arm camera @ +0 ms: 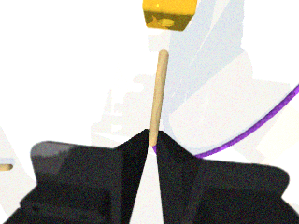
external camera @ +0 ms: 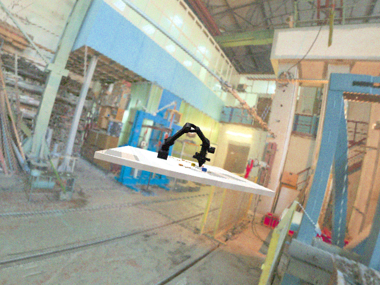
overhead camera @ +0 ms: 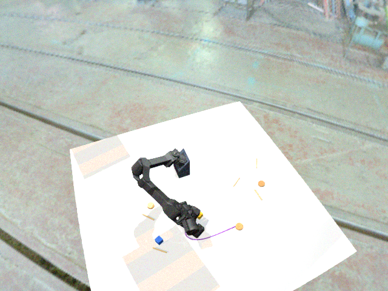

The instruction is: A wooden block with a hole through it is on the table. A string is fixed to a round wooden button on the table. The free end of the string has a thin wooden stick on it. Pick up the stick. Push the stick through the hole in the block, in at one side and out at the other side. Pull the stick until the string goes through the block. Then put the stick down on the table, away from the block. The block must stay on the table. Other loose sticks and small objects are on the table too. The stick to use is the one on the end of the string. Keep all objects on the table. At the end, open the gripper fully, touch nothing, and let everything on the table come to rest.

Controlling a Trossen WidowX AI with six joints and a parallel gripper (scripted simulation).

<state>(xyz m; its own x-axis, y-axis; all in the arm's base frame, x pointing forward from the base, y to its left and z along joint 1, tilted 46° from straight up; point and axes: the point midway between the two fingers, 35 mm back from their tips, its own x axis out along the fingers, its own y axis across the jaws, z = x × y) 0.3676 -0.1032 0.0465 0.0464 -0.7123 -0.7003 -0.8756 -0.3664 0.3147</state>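
With its jaws closed on the rear end of the wooden stick, the gripper points it toward the yellow block, tip just short. The purple string trails right to its button. A slightly skewed approach could strike the block's face, shifting it or twisting the stick.

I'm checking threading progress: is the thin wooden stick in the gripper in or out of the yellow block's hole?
Out: the thin wooden stick's far tip stops short of the yellow block.
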